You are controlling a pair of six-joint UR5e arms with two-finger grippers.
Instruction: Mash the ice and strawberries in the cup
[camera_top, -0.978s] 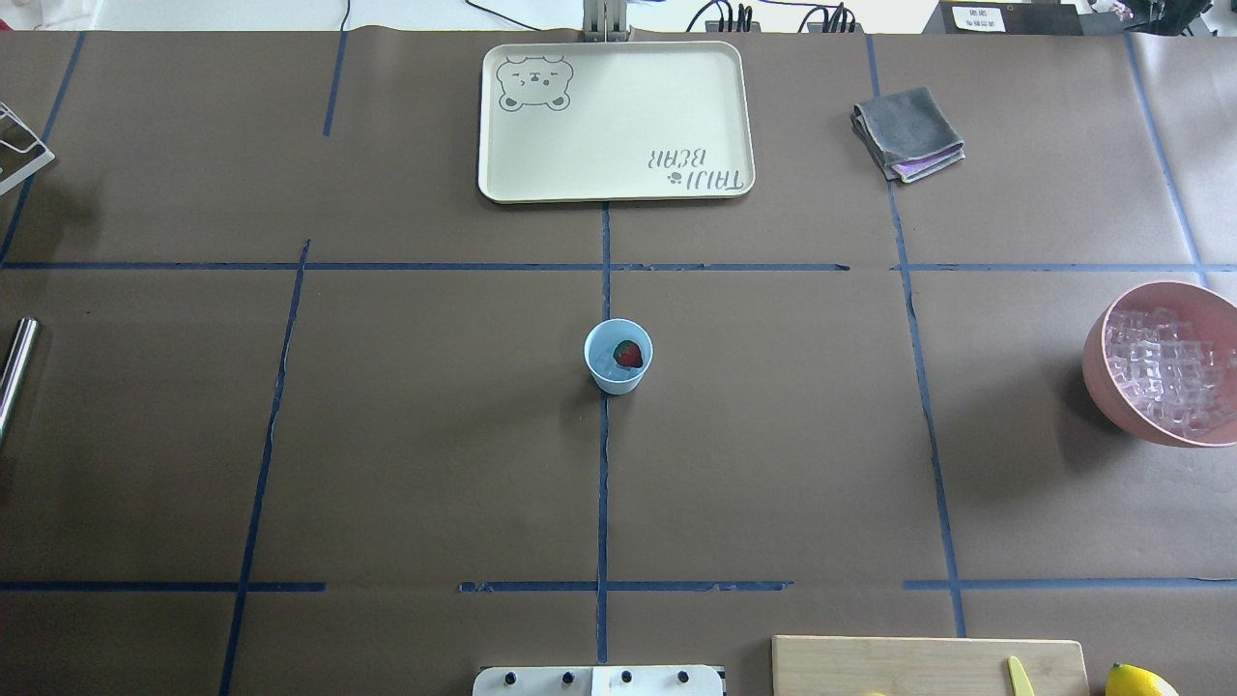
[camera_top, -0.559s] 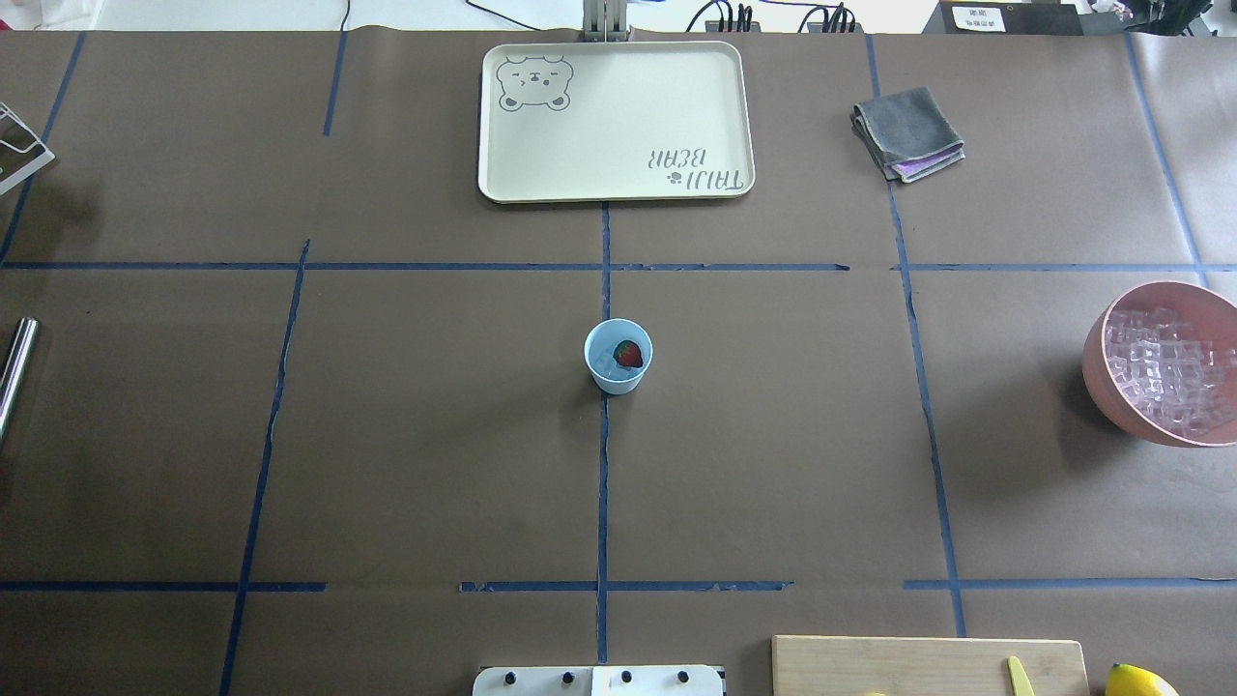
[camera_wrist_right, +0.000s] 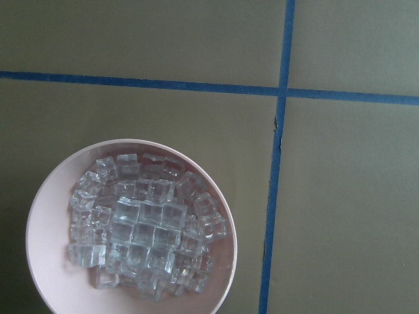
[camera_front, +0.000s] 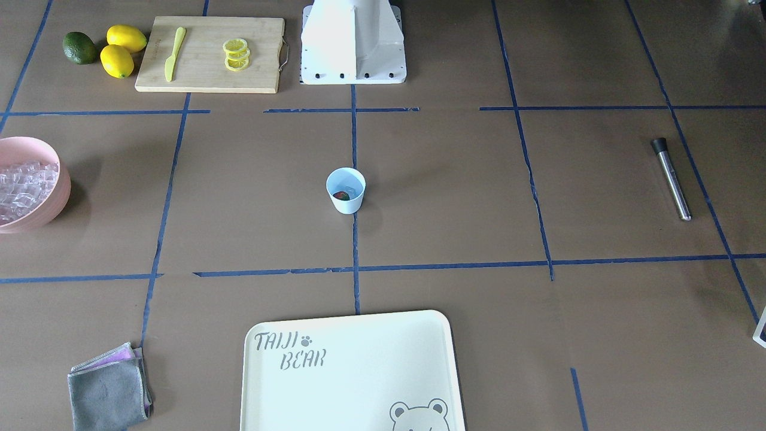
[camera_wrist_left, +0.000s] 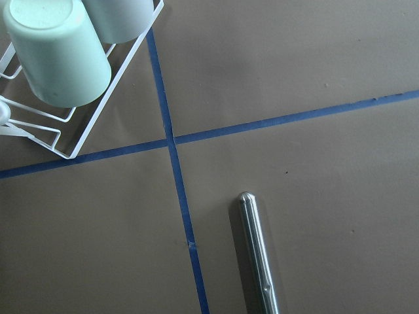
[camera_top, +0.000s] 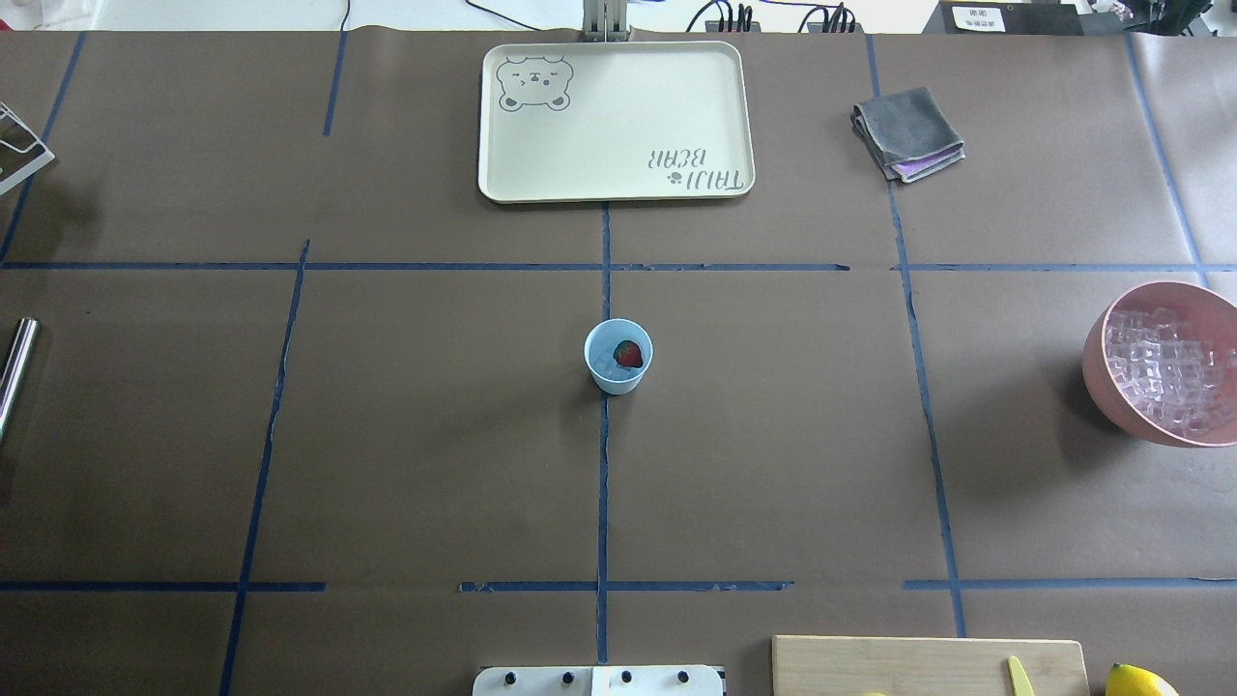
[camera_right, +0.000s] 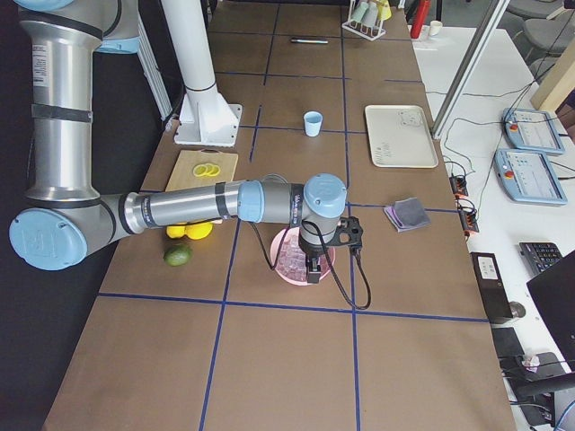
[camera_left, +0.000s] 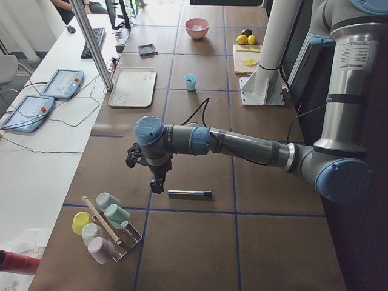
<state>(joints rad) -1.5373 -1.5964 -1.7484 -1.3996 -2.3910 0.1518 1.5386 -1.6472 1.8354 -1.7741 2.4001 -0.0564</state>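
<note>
Holding strawberry (camera_top: pixel 628 355) and ice (camera_top: pixel 603 362), cup (camera_top: pixel 618 383) stands; bowl (camera_wrist_right: pixel 47 261) holds cubes (camera_wrist_right: pixel 144 229); cannot tell fingers' (camera_left: pixel 156 185) state.

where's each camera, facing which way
front-facing: opposite robot, down on cup; base shows
overhead: behind robot, down on same cup; base edge
exterior left: table end; left arm above metal rod
exterior right: other end; right arm above pink bowl
left wrist: down on same rod; no arm
right wrist: down on same bowl; no arm

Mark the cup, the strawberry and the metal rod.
cup (camera_top: pixel 615 384), overhead view, near outer wall.
strawberry (camera_top: pixel 628 355), overhead view, red body.
metal rod (camera_front: pixel 671 179), front-facing view, middle of shaft.
</note>
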